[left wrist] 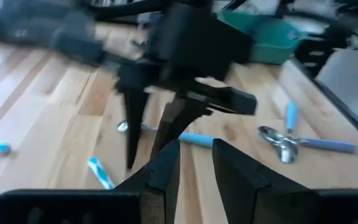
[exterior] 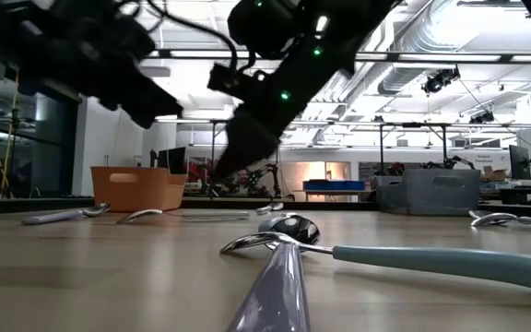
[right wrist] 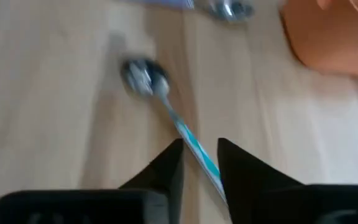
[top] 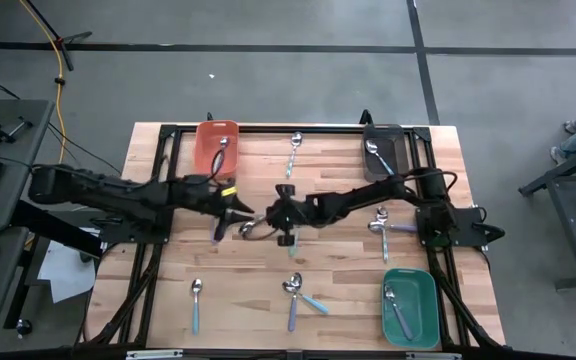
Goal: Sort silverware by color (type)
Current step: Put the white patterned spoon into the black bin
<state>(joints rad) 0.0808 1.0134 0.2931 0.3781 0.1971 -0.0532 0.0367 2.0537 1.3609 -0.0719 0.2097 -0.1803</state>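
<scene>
A spoon with a teal handle lies flat on the wooden table, near its middle. My right gripper hangs open over it. The handle shows in the gap between its fingers, and no touch can be seen. My left gripper is just to the table's left of it, also open with nothing between its fingers. It faces the right gripper's down-pointing fingers. A purple-handled piece lies flat below the left gripper.
Three bins each hold a spoon: an orange bin at the far left, a grey bin at the far right and a green bin at the near right. More spoons lie loose at the far middle, the right, the near left and the near middle.
</scene>
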